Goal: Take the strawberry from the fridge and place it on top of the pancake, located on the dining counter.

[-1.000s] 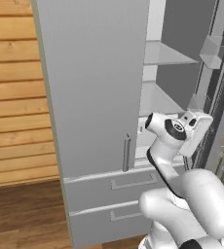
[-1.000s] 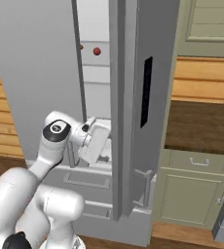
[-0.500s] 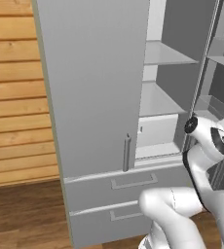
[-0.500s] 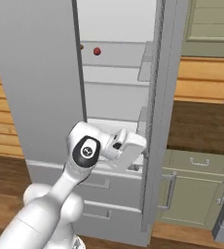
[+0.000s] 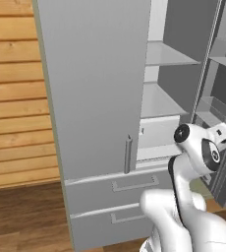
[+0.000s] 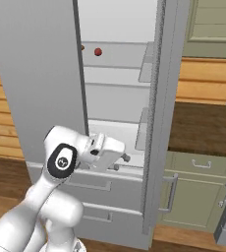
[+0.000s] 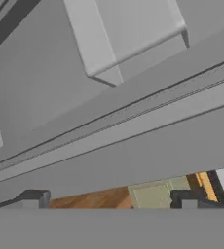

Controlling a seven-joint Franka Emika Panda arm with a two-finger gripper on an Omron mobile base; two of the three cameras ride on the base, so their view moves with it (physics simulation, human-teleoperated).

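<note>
The tall light-grey two-door fridge [image 6: 41, 74] stood with its right door [image 6: 159, 123] swung out and the left one shut, leaving a wide opening between the two door edges. The tiny red roundish strawberry [image 6: 98, 51] sat on an upper pale shelf, well above my two-finger gripper [image 6: 122, 162]. My wrist was bent level, hand at the lowest shelf's front edge. Fingers [image 7: 33, 198] were spread apart, holding nothing.
</note>
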